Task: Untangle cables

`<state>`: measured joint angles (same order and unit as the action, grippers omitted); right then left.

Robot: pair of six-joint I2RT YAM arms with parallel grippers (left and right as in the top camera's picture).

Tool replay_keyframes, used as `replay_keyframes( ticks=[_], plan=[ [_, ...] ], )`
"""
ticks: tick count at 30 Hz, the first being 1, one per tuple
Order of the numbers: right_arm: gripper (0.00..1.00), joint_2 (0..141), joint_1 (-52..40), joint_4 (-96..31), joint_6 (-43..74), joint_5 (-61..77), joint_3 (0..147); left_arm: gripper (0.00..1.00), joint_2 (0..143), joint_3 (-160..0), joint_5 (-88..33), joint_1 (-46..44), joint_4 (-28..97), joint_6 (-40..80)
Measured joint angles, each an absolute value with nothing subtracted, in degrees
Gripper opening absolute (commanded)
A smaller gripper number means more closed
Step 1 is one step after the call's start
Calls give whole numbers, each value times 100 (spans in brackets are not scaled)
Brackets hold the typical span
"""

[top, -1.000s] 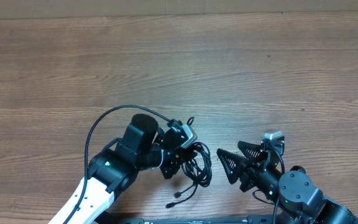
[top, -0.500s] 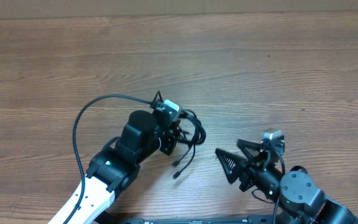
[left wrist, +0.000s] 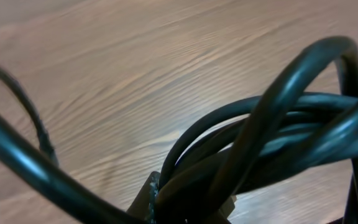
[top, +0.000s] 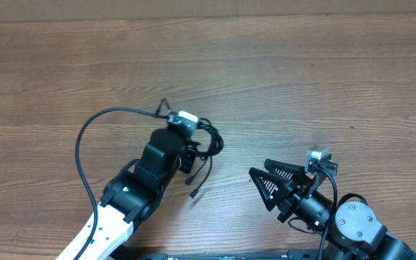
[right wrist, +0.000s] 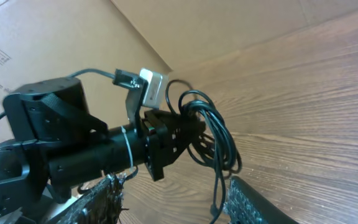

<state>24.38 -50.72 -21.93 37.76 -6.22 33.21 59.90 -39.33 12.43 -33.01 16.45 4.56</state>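
Black cables [top: 211, 144] hang in a bunch of loops from the left pincer [top: 196, 154], which is clamped tight on them over the wooden table [top: 302, 72]. The loops droop from its tips, and two loose plug ends trail back alongside that arm. The right pincer [top: 261, 173], jaws apart and empty, faces the bundle from well off. I'd judge a dangling tail to be its easiest catch.

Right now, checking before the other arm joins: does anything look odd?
Only the cables: a tangled bundle hangs from the left gripper, two plug ends dangling loose toward the table. Nothing looks damaged.
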Motion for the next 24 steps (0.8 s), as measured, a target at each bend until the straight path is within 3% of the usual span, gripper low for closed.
replay_keyframes(
  ticks=[4,8,13,18,24],
  plan=[
    [53,2460,-5072,-2235,3944,-620,3321,4,6042,-3933,1358,-3304,1529,541],
    [53,2703,-5072,-2152,4364,-598,3321,4,6051,-3933,644,-3304,1100,-49],
    [59,3223,-5072,-2436,3583,-639,3411,4,6051,-3933,-355,-3304,1079,-591],
    [40,3564,-5019,-2980,2733,-1208,3684,4,6051,-3933,-1372,-3299,1747,-777],
    [40,3575,-4980,-2722,1922,-886,4021,4,6055,-3931,-2226,-3148,2104,-816]
  ],
)
